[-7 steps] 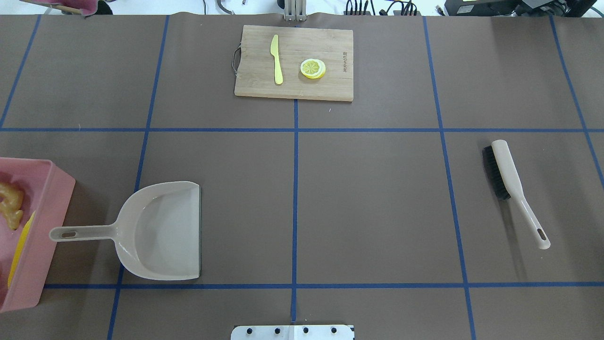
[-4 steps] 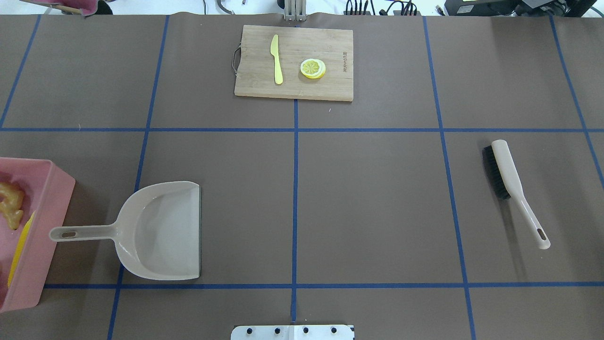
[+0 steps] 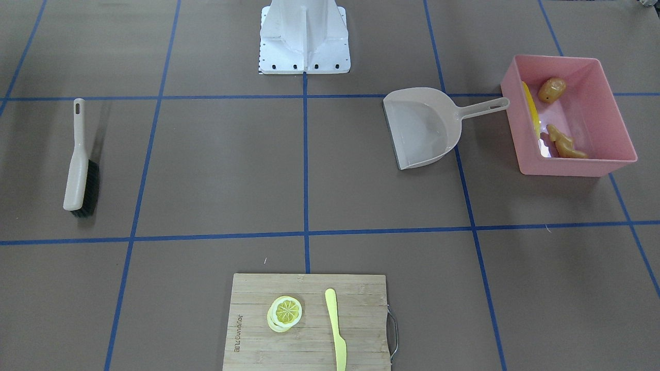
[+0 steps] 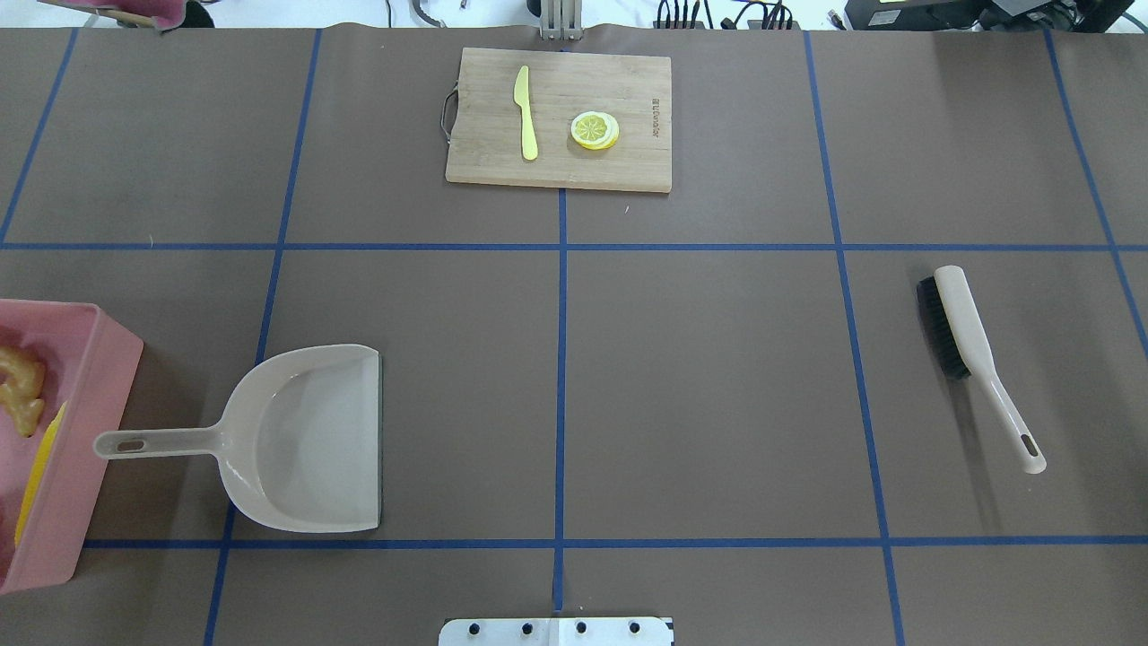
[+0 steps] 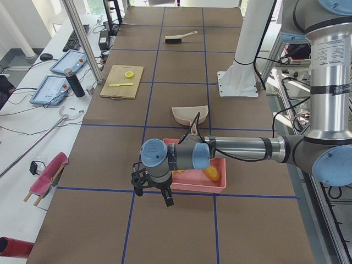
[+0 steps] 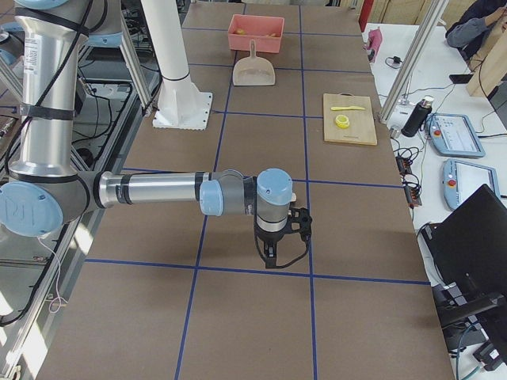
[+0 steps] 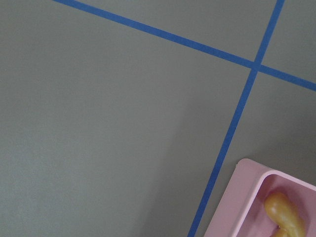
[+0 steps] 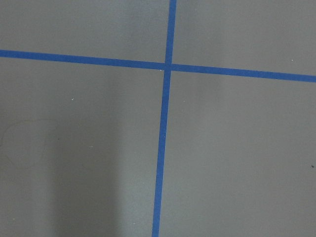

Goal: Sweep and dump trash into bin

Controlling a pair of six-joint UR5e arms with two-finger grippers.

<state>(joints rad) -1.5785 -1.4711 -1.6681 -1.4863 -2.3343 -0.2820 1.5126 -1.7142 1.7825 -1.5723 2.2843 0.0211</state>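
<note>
The pink bin (image 3: pixel 577 167) stands at the table's left end and holds the yellow corn cob (image 3: pixel 531 111), the brown potato (image 3: pixel 551 88) and the tan ginger root (image 3: pixel 564 144). In the overhead view the bin (image 4: pixel 85 431) is cut by the edge, showing only the ginger (image 4: pixel 20 386) and the corn (image 4: pixel 40 467). My left gripper (image 5: pixel 165 197) shows only in the exterior left view, hanging over bare table beyond the bin (image 5: pixel 192 187); it is open. My right gripper (image 6: pixel 271 255) shows only in the exterior right view, over bare table; I cannot tell if it is open.
An empty beige dustpan (image 4: pixel 305 440) lies beside the bin, its handle toward it. A beige brush (image 4: pixel 964 336) with black bristles lies at the right. A wooden cutting board (image 4: pixel 619 81) at the far edge carries a yellow plastic knife (image 4: pixel 526 112) and a lemon slice (image 4: pixel 594 130).
</note>
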